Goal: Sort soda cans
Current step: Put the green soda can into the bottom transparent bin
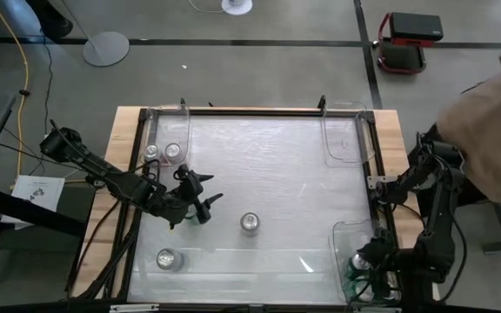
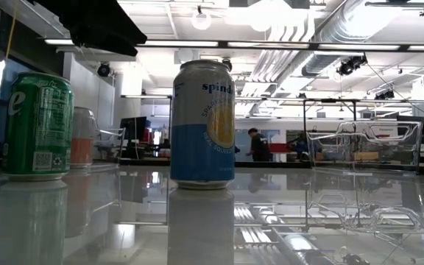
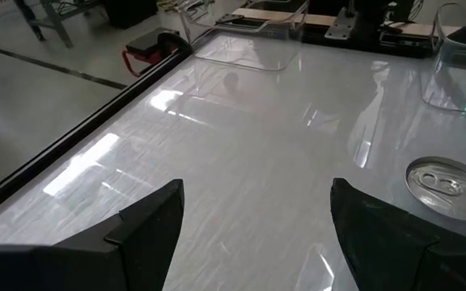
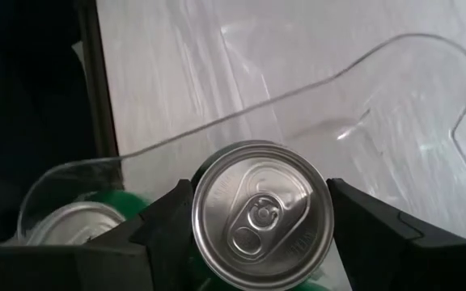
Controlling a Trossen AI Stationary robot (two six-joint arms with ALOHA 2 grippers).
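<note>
My left gripper hovers open over the table's left middle and touches nothing. A soda can, blue, white and yellow in the low view, stands upright to its right. A green can stands under my left gripper, another can near the near left corner. Two cans stand in the far left clear bin. My right gripper is at the near right clear bin, part open around a green-bodied can. Another can stands beside it in the bin. My right gripper has the can's body just under the silver top rim between its two fingers, one on either side, coming from above and pointing down. The can is upright inside the near right bin; its base is hidden, so whether it stands or hangs cannot be told.
A second clear bin sits at the far right corner. The table's far part between the bins is bare reflective surface. A person's sleeve shows beyond the right edge. Black frame rails run along the table's sides.
</note>
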